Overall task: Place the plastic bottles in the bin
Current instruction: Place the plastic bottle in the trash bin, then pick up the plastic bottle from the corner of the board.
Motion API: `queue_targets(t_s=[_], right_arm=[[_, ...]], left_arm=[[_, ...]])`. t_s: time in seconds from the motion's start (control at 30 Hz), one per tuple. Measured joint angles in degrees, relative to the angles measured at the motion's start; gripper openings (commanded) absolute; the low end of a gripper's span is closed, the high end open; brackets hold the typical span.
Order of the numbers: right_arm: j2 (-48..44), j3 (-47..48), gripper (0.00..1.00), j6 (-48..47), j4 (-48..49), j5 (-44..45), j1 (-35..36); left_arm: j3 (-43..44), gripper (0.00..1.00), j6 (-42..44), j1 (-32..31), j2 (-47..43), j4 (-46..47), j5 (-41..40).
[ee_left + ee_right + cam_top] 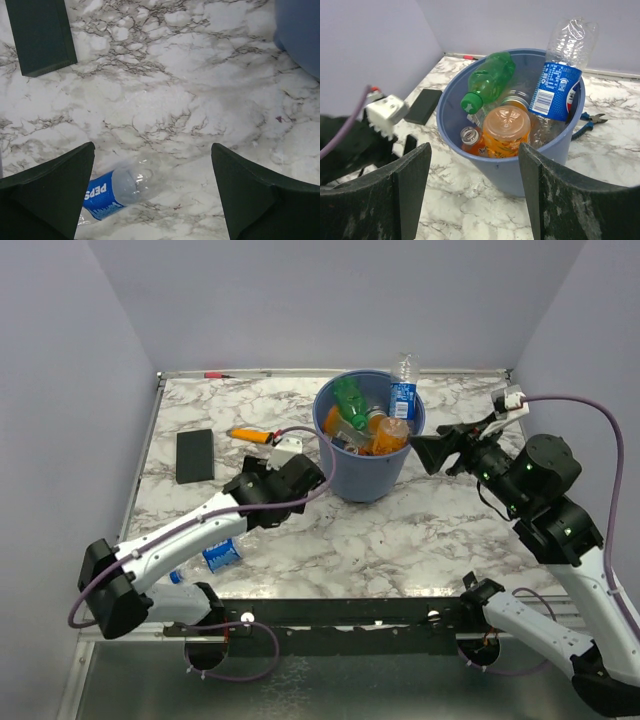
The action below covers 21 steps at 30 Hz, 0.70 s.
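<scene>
Left claw [152, 150] hangs wide open and empty over the marble bench [200, 75]. One clear blue-labelled bottle [115, 189] lies on its side beneath it, close to one finger, and the black slab [40, 35] sits well off to the side.

Right claw [472, 150] faces the bin [495, 170], jaws well apart, gripping nothing.

Inside the bin there's one green bottle [487, 80], one tall clear bottle [560, 75] poking over the rim and an orange bottle [506, 127]. That's at least four in all, jumbled together.

The right wrist view catches pliers [590, 122] behind the bin. Only the top view shows the orange marker [250, 435].
</scene>
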Motion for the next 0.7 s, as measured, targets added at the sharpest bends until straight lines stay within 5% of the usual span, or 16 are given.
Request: queue_targets(t_s=[0.1, 0.2, 0.37, 0.5, 0.7], right_arm=[[-2.64, -1.53, 0.74, 0.76, 0.48, -1.49, 0.0], [-5.16, -4.09, 0.74, 1.77, 1.57, -2.86, 0.0], [-6.27, -6.78, 0.74, 2.95, 2.69, -4.87, 0.0], [-6.14, -7.82, 0.74, 3.04, 2.91, -5.79, 0.07], [-6.1, -8.5, 0.74, 3.39, 3.56, -6.47, 0.09]], left_arm=[[1.68, 0.99, 2.62, 7.15, 4.68, 1.05, 4.52], [-2.84, 0.99, -4.04, 12.09, 3.1, 2.32, 6.8], [-15.76, 0.99, -29.75, 12.98, -17.92, 1.97, 5.68], [-18.05, 0.99, -48.87, 13.11, -30.27, -2.25, 2.32], [-17.88, 0.99, -70.95, 13.07, -14.53, -10.95, 3.89]])
